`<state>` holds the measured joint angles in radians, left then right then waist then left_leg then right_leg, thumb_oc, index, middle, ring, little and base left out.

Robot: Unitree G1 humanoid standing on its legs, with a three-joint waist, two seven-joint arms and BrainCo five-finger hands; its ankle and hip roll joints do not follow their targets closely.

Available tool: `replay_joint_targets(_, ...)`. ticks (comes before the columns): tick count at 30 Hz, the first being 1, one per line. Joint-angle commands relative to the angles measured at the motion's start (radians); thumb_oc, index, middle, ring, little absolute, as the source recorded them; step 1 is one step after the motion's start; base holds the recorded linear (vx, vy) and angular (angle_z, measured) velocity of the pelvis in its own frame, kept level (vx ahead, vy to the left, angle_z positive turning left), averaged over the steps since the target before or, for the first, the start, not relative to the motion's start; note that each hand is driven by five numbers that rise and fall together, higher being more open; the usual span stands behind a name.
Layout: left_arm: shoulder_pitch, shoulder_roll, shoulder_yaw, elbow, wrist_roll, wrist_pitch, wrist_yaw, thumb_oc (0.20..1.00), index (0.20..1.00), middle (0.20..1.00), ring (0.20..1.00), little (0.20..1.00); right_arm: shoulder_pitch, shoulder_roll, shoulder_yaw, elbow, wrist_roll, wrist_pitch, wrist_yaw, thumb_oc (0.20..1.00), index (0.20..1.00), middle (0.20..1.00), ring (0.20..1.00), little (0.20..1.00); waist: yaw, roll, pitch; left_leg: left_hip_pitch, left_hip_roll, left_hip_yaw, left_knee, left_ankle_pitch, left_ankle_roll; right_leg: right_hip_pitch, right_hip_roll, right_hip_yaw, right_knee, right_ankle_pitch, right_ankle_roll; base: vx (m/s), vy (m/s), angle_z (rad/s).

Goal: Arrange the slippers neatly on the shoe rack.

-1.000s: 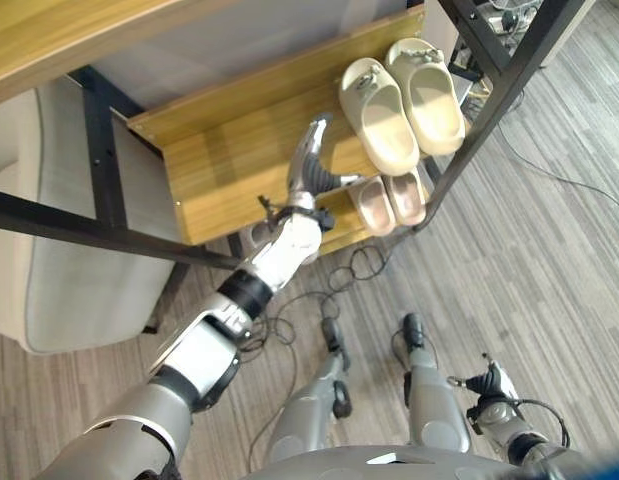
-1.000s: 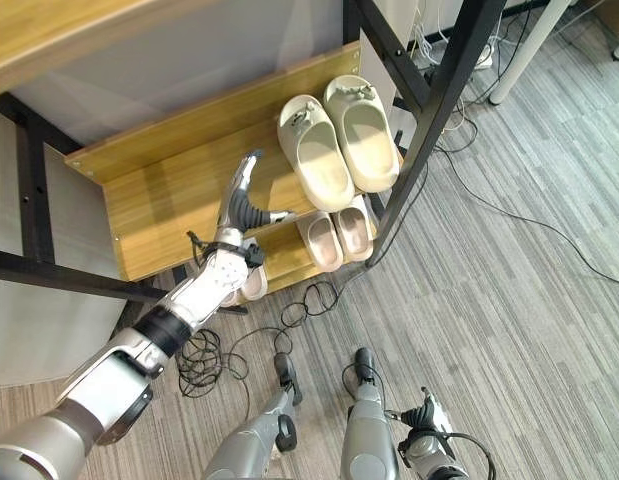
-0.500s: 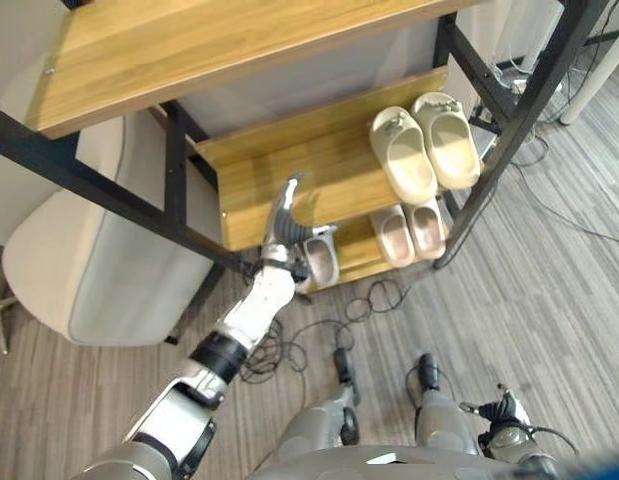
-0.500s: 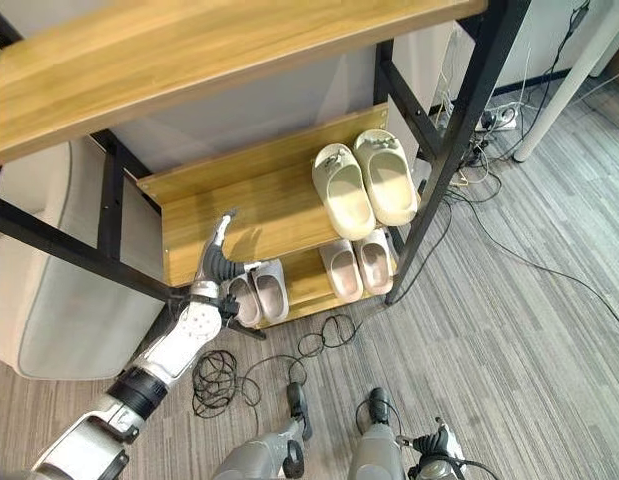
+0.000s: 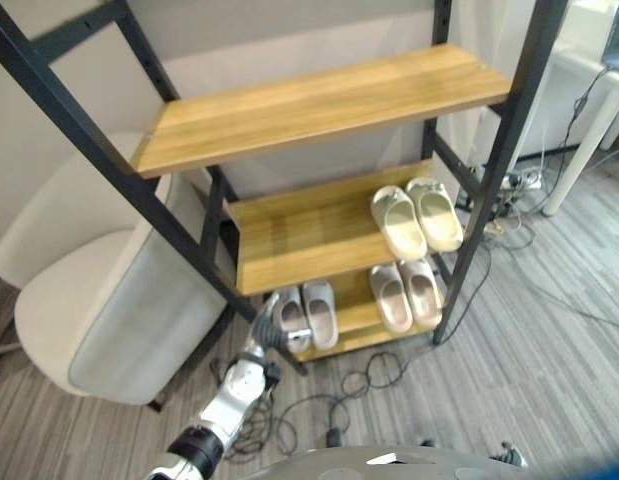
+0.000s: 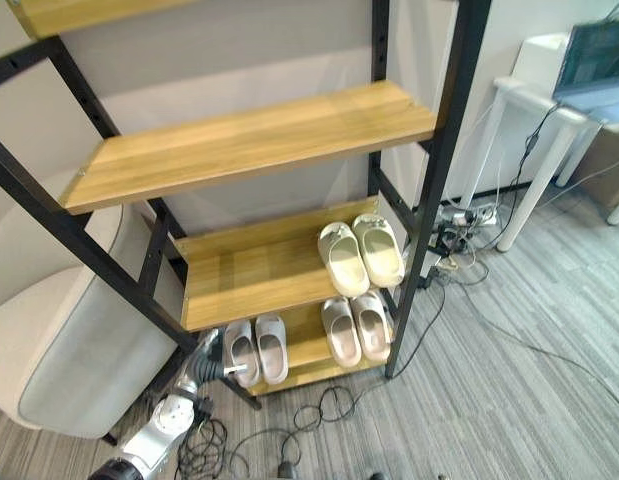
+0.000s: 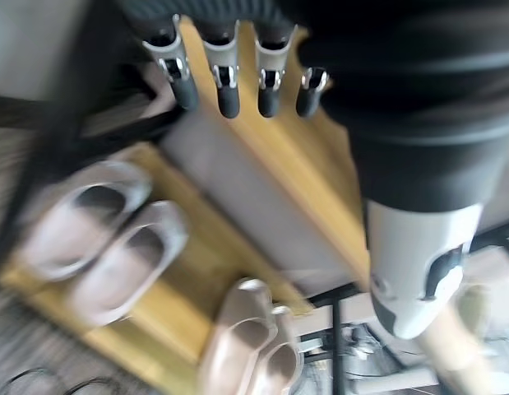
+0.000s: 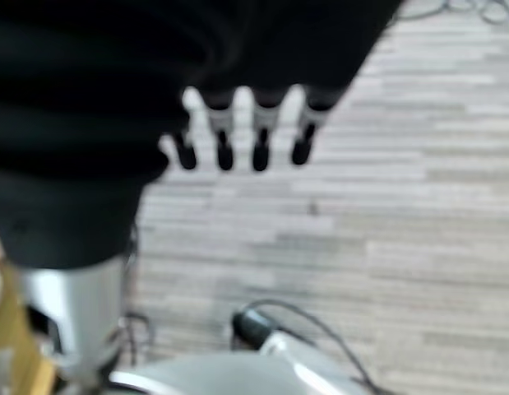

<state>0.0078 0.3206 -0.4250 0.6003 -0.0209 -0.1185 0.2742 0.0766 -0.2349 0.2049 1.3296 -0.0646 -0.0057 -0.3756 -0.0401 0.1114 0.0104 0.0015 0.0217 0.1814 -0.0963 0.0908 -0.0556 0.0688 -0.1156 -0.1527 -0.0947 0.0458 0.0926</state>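
The shoe rack (image 5: 324, 100) has wooden shelves in a black frame. A cream pair of slippers (image 5: 416, 216) lies side by side at the right of the middle shelf. On the bottom shelf a grey pair (image 5: 306, 315) lies at the left and a beige pair (image 5: 404, 295) at the right, both also in the left wrist view as the grey pair (image 7: 106, 234) and the beige pair (image 7: 250, 346). My left hand (image 5: 264, 332) hovers open in front of the rack's lower left corner, holding nothing. My right hand (image 8: 261, 132) hangs open above the floor.
A white padded chair (image 5: 109, 310) stands against the rack's left side. Cables (image 5: 374, 378) loop on the striped floor in front of the rack. A white table (image 6: 549, 95) with a laptop stands at the far right.
The camera has risen and drawn back, so more of the rack shows now. My left hand has come off the middle shelf and down to the rack's lower left front.
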Motion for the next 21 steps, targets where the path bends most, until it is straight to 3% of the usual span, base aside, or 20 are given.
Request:
replay_joint_targets(1,-0.045,-0.010,0.043,0.043,-0.026,-0.034,-0.031,1.000,1.000,1.000,1.000,1.000,0.004,0.009,-0.017,0.036,-0.004,0.016,0.007,1.000,1.000,1.000,1.000,1.000,0.003,-0.005,0.006,-0.022,-0.010,-0.059,0.080,-0.044,0.007,-0.025,0.014,-0.026,0.087,-0.096,0.028,-0.02,-0.038,-0.02)
replay_joint_targets(9,0.024,-0.051,0.075,0.242,-0.077,-0.005,-0.113,1.000,1.000,1.000,1.000,1.000,0.043,0.022,-0.057,0.072,0.027,0.018,0.022,1.000,1.000,1.000,1.000,1.000,0.000,-0.033,-0.018,0.019,0.008,-0.081,0.058,-0.031,0.000,0.018,0.034,-0.040,0.102,-0.118,0.011,-0.04,-0.040,0.00)
replay_joint_targets(21,0.039,-0.118,0.188,0.705,0.077,0.080,-0.122,1.000,1.000,1.000,1.000,1.000,0.002,0.038,-0.077,0.091,0.137,-0.010,0.088,1.000,1.000,1.000,1.000,1.000,0.008,-0.071,-0.031,0.046,0.017,-0.087,0.042,-0.030,-0.004,0.042,0.045,-0.052,0.096,-0.119,0.003,0.00,-0.010,0.03)
